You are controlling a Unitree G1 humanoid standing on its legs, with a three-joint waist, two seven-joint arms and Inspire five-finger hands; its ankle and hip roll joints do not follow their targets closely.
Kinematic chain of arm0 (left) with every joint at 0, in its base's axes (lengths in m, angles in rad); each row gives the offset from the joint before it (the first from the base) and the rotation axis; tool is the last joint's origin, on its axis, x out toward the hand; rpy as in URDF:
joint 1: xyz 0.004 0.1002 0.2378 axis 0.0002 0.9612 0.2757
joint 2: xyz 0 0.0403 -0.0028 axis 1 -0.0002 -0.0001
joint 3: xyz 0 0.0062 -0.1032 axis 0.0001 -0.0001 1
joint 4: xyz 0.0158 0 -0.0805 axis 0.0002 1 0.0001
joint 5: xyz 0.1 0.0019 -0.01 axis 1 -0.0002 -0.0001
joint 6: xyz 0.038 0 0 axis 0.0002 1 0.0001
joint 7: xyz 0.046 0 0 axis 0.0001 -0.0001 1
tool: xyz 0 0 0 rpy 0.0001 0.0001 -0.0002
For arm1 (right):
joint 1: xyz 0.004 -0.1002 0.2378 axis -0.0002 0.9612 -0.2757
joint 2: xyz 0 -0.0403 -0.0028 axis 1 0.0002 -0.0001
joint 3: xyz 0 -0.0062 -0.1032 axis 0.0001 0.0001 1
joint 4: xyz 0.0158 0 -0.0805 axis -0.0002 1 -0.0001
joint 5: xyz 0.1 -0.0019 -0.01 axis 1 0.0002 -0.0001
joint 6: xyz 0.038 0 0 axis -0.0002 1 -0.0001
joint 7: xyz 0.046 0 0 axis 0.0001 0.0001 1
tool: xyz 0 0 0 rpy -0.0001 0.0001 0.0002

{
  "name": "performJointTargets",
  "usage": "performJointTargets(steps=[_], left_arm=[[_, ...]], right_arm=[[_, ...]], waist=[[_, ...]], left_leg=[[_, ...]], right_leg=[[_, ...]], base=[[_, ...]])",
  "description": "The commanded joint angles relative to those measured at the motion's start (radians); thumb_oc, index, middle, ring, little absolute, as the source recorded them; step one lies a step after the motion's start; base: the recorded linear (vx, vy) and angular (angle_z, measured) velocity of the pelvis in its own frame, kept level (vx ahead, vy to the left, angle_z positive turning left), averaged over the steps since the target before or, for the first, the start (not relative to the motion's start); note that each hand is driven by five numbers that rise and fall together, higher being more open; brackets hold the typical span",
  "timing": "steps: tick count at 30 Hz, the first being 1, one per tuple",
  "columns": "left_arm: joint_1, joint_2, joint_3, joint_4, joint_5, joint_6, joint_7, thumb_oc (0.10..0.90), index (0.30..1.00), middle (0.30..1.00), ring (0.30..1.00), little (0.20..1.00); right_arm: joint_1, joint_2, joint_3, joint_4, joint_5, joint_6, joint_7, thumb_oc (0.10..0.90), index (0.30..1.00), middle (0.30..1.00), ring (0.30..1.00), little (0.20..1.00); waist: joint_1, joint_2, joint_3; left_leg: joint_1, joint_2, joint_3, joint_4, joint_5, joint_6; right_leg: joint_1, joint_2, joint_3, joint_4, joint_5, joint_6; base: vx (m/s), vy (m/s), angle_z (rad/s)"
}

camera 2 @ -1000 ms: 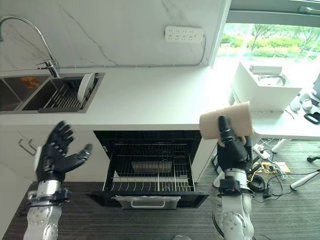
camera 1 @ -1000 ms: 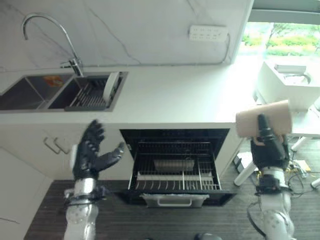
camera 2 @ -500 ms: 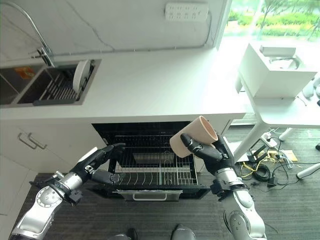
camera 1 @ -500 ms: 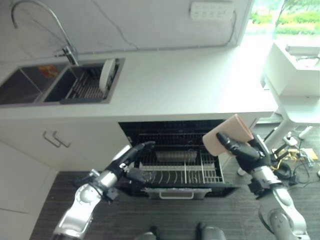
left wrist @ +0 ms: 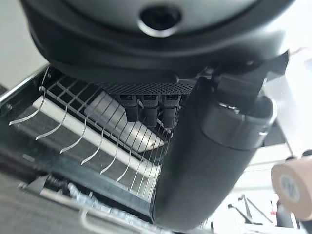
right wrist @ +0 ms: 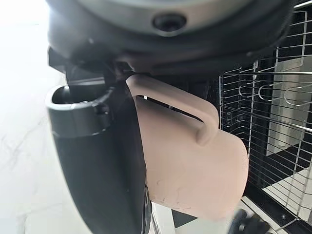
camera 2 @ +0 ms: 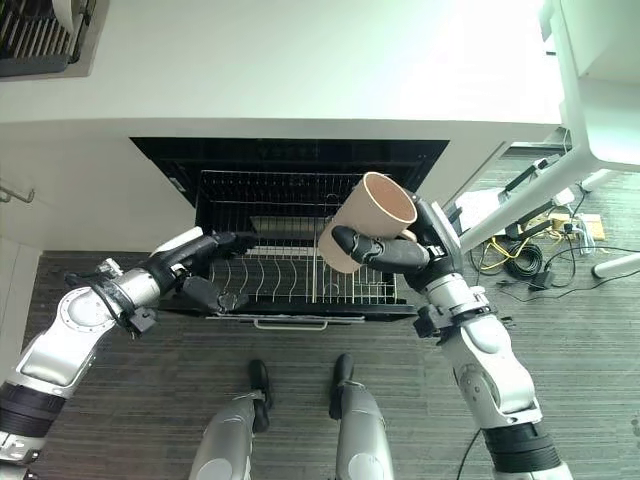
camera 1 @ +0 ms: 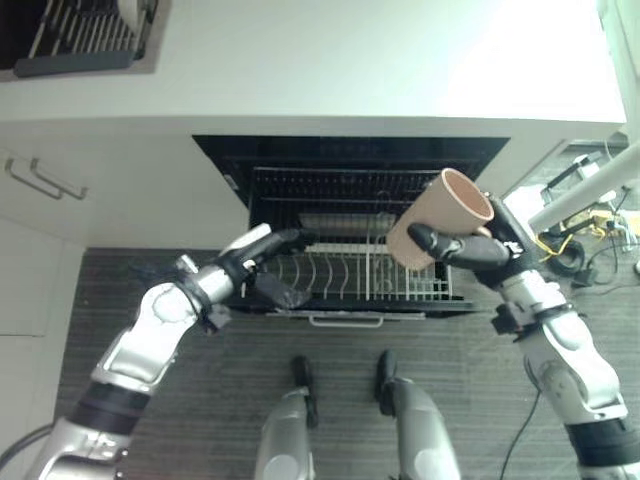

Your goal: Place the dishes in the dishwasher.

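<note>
White counter (camera 1: 330,60) | right hand (camera 2: 425,255) grips pink mug (camera 2: 365,220) | left hand (camera 1: 262,262) wide, over rack (camera 1: 360,280)

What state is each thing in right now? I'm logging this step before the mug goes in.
Dishwasher: open.
Rack: pulled out, with no dishes on its tines.
Mug: held tilted above the rack, mouth up and away from the robot.
Right hand: shut on the mug.
Left hand: open, fingers extended at the rack's left front edge.
</note>
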Motion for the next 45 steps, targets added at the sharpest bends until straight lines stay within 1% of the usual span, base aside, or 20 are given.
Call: performJointTargets(steps=[1, 2, 3, 5, 7, 11, 13, 19, 20, 23, 24, 26, 31, 33, 35, 36, 38, 41, 44, 45], left_arm=[[-0.036, 0.044, -0.051, -0.021, 0.078, 0.138, -0.256, 0.8, 0.9, 0.9, 0.9, 0.9], [-0.047, 0.055, -0.076, -0.006, 0.121, 0.178, -0.327, 0.8, 0.9, 0.9, 0.9, 0.9], [-0.059, 0.074, -0.108, 0.009, 0.198, 0.226, -0.437, 0.8, 0.9, 0.9, 0.9, 0.9], [-0.072, 0.078, -0.152, 0.045, 0.275, 0.289, -0.585, 0.8, 0.9, 0.9, 0.9, 0.9], [-0.069, 0.054, -0.2, 0.083, 0.429, 0.357, -0.836, 0.8, 0.9, 0.9, 0.9, 0.9], [-0.034, 0.029, -0.249, 0.103, 0.572, 0.375, -1.054, 0.8, 0.9, 0.9, 0.9, 0.9], [-0.022, 0.027, -0.254, 0.11, 0.59, 0.364, -1.078, 0.8, 0.9, 0.9, 0.9, 0.9], [0.013, -0.001, -0.29, 0.133, 0.553, 0.344, -1.078, 0.8, 0.9, 0.9, 0.9, 0.9], [0.027, -0.005, -0.293, 0.127, 0.543, 0.344, -1.078, 0.8, 0.9, 0.9, 0.9, 0.9], [0.041, -0.008, -0.265, 0.094, 0.542, 0.36, -1.072, 0.8, 0.9, 0.9, 0.9, 0.9], [0.043, -0.005, -0.26, 0.095, 0.521, 0.361, -1.031, 0.8, 0.9, 0.9, 0.9, 0.9], [0.036, 0.005, -0.239, 0.106, 0.429, 0.366, -0.881, 0.8, 0.9, 0.9, 0.9, 0.9], [0.005, 0.014, -0.23, 0.131, 0.362, 0.334, -0.751, 0.8, 0.9, 0.9, 0.9, 0.9], [-0.017, 0.021, -0.231, 0.14, 0.325, 0.328, -0.705, 0.8, 0.9, 0.9, 0.9, 0.9], [-0.085, 0.033, -0.248, 0.177, 0.245, 0.316, -0.65, 0.8, 0.9, 0.9, 0.9, 0.9], [-0.102, 0.037, -0.257, 0.185, 0.228, 0.313, -0.64, 0.8, 0.9, 0.9, 0.9, 0.9], [-0.129, 0.044, -0.267, 0.2, 0.205, 0.303, -0.631, 0.8, 0.9, 0.9, 0.9, 0.9], [-0.204, 0.061, -0.301, 0.24, 0.158, 0.282, -0.625, 0.8, 0.9, 0.9, 0.9, 0.9], [-0.234, 0.067, -0.315, 0.262, 0.14, 0.264, -0.627, 0.8, 0.9, 0.9, 0.9, 0.9], [-0.244, 0.069, -0.32, 0.27, 0.134, 0.26, -0.629, 0.8, 0.9, 0.9, 0.9, 0.9]], right_arm=[[-0.104, -0.037, -0.01, -0.07, -0.028, -0.077, 0.03, 0.4, 0.3, 0.3, 0.3, 0.3], [-0.115, -0.05, -0.005, -0.071, -0.021, -0.068, 0.03, 0.4, 0.3, 0.3, 0.3, 0.3], [-0.13, -0.069, -0.001, -0.074, -0.009, -0.055, 0.027, 0.4, 0.3, 0.3, 0.3, 0.3], [-0.161, -0.08, 0.016, -0.066, -0.002, -0.041, 0.016, 0.4, 0.3, 0.3, 0.3, 0.3], [-0.194, -0.08, 0.038, -0.057, -0.004, -0.015, 0.013, 0.4, 0.3, 0.3, 0.3, 0.3], [-0.215, -0.09, 0.052, -0.048, -0.016, 0.018, 0.04, 0.4, 0.3, 0.3, 0.3, 0.3], [-0.214, -0.094, 0.046, -0.046, -0.014, 0.023, 0.053, 0.4, 0.3, 0.3, 0.3, 0.3], [-0.198, -0.085, 0.038, -0.022, -0.048, 0.046, 0.08, 0.4, 0.3, 0.3, 0.3, 0.3], [-0.189, -0.088, 0.041, -0.012, -0.08, 0.061, 0.078, 0.4, 0.3, 0.3, 0.3, 0.3], [-0.173, -0.102, 0.052, 0.039, -0.137, 0.078, 0.054, 0.4, 0.3, 0.3, 0.3, 0.3], [-0.172, -0.102, 0.055, 0.054, -0.148, 0.081, 0.048, 0.4, 0.3, 0.3, 0.3, 0.3], [-0.191, -0.104, 0.08, 0.128, -0.185, 0.104, 0.006, 0.4, 0.3, 0.3, 0.3, 0.3], [-0.252, -0.11, 0.125, 0.277, -0.257, 0.112, -0.056, 0.4, 0.3, 0.3, 0.3, 0.3], [-0.293, -0.119, 0.148, 0.343, -0.26, 0.117, -0.082, 0.4, 0.3, 0.3, 0.3, 0.3], [-0.422, -0.17, 0.206, 0.5, -0.238, 0.138, -0.109, 0.4, 0.3, 0.3, 0.3, 0.3], [-0.453, -0.176, 0.224, 0.542, -0.229, 0.134, -0.111, 0.4, 0.3, 0.3, 0.3, 0.3], [-0.504, -0.188, 0.25, 0.605, -0.223, 0.139, -0.116, 0.4, 0.3, 0.3, 0.3, 0.3], [-0.654, -0.207, 0.329, 0.779, -0.202, 0.164, -0.118, 0.4, 0.3, 0.3, 0.3, 0.3], [-0.723, -0.211, 0.372, 0.866, -0.22, 0.176, -0.122, 0.4, 0.3, 0.3, 0.3, 0.3], [-0.744, -0.212, 0.386, 0.891, -0.266, 0.178, -0.122, 0.4, 0.3, 0.3, 0.3, 0.3]], waist=[[-0.023, -0.005, -0.128], [-0.027, -0.004, -0.128], [-0.031, -0.002, -0.128], [-0.036, -0.001, -0.127], [-0.04, 0.002, -0.129], [-0.047, 0.002, -0.135], [-0.049, 0.002, -0.136], [-0.053, 0.006, -0.146], [-0.052, 0.007, -0.148], [-0.048, 0.01, -0.15], [-0.048, 0.01, -0.15], [-0.032, 0.013, -0.145], [-0.007, 0.014, -0.133], [0.006, 0.014, -0.127], [0.035, 0.015, -0.113], [0.04, 0.016, -0.108], [0.051, 0.017, -0.101], [0.073, 0.02, -0.08], [0.083, 0.021, -0.073], [0.086, 0.022, -0.071]], left_leg=[[0.049, 0.021, -0.007, 0.071, -0.157, -0.02], [0.05, 0.022, -0.003, 0.071, -0.157, -0.02], [0.051, 0.023, 0.0, 0.071, -0.155, -0.022], [0.054, 0.024, 0.005, 0.071, -0.155, -0.021], [0.061, 0.028, 0.016, 0.071, -0.159, -0.021], [0.07, 0.036, 0.032, 0.071, -0.16, -0.026], [0.071, 0.037, 0.033, 0.071, -0.16, -0.028], [0.078, 0.04, 0.038, 0.071, -0.16, -0.03], [0.08, 0.04, 0.038, 0.071, -0.159, -0.031], [0.08, 0.039, 0.033, 0.071, -0.157, -0.031], [0.079, 0.038, 0.032, 0.071, -0.157, -0.031], [0.07, 0.031, 0.02, 0.071, -0.154, -0.03], [0.058, 0.02, 0.001, 0.071, -0.15, -0.029], [0.051, 0.015, -0.008, 0.071, -0.147, -0.029], [0.031, 0.008, -0.024, 0.071, -0.142, -0.033], [0.026, 0.006, -0.028, 0.071, -0.141, -0.034], [0.017, 0.002, -0.034, 0.071, -0.139, -0.035], [-0.005, -0.005, -0.048, 0.071, -0.135, -0.039], [-0.016, -0.009, -0.055, 0.071, -0.135, -0.041], [-0.019, -0.01, -0.056, 0.071, -0.134, -0.041]], right_leg=[[0.091, -0.009, 0.043, -0.071, -0.044, 0.132], [0.091, -0.009, 0.045, -0.071, -0.044, 0.132], [0.09, -0.007, 0.049, -0.071, -0.044, 0.132], [0.09, -0.004, 0.054, -0.071, -0.043, 0.132], [0.094, 0.001, 0.057, -0.071, -0.049, 0.128], [0.105, 0.007, 0.057, -0.071, -0.062, 0.123], [0.107, 0.008, 0.057, -0.071, -0.064, 0.121], [0.116, 0.008, 0.061, -0.071, -0.07, 0.121], [0.118, 0.007, 0.061, -0.071, -0.071, 0.12], [0.121, 0.005, 0.068, -0.071, -0.072, 0.119], [0.121, 0.004, 0.069, -0.071, -0.072, 0.119], [0.119, -0.003, 0.067, -0.071, -0.071, 0.118], [0.118, -0.015, 0.05, -0.071, -0.066, 0.117], [0.115, -0.018, 0.042, -0.071, -0.065, 0.115], [0.106, -0.028, 0.022, -0.071, -0.061, 0.114], [0.103, -0.03, 0.018, -0.071, -0.06, 0.113], [0.095, -0.033, 0.012, -0.071, -0.057, 0.113], [0.079, -0.038, 0.0, -0.071, -0.053, 0.112], [0.069, -0.041, -0.004, -0.071, -0.05, 0.111], [0.066, -0.042, -0.006, -0.071, -0.048, 0.112]], base=[[0.0, 0.0, 0.0], [0.0, 0.0, 0.0], [0.0, 0.0, 0.0], [0.0, 0.0, 0.0], [0.02, 0.031, -0.05], [0.02, 0.036, -0.17], [0.01, 0.016, -0.05], [0.04, 0.017, -0.05], [0.05, 0.018, -0.02], [0.03, 0.008, 0.0], [0.0, 0.0, 0.0], [0.0, -0.009, 0.02], [0.0, -0.015, 0.09], [-0.02, -0.027, 0.26], [-0.05, -0.026, 0.36], [-0.05, -0.013, 0.29], [-0.05, -0.017, 0.18], [-0.04, -0.02, 0.07], [0.0, -0.009, 0.17], [0.0, -0.001, 0.19]])
